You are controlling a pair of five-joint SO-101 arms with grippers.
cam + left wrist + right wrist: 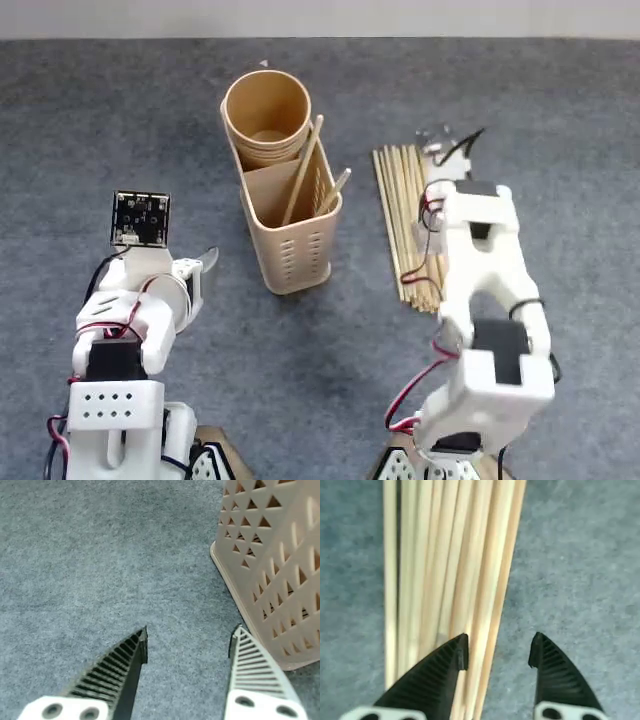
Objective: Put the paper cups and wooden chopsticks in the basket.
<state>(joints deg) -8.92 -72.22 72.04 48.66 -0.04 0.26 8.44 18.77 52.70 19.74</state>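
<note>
A: How can the wooden chopsticks [405, 220] be expected to handle?

B: They are judged light, stiff and thin. The wood is pale and smooth, so a stick may slip between hard fingers. Since they are laid side by side in a flat bundle, they are likely to roll or fan apart if nudged. A hold across the middle of one or two outer sticks is thought safest (a grip near an end would let the stick swing).

A: Where is the bundle found?

B: It is laid on the grey carpet [560, 130] on the right arm's side of the basket [295, 255], near it but apart, roughly parallel to its long side. Two more sticks [303, 170] are seen leaning in the basket's near compartment, and the paper cups [266, 110] are nested in its far compartment.

A: And the grippers?

B: The right gripper [497, 652] is seen spread over the bundle's outer edge, with one finger above the sticks and the other above bare carpet; nothing is clasped. The left gripper [190, 645] is likewise spread and unladen. It is placed well above the carpet just beside a corner of the basket, on the side away from the bundle.
</note>
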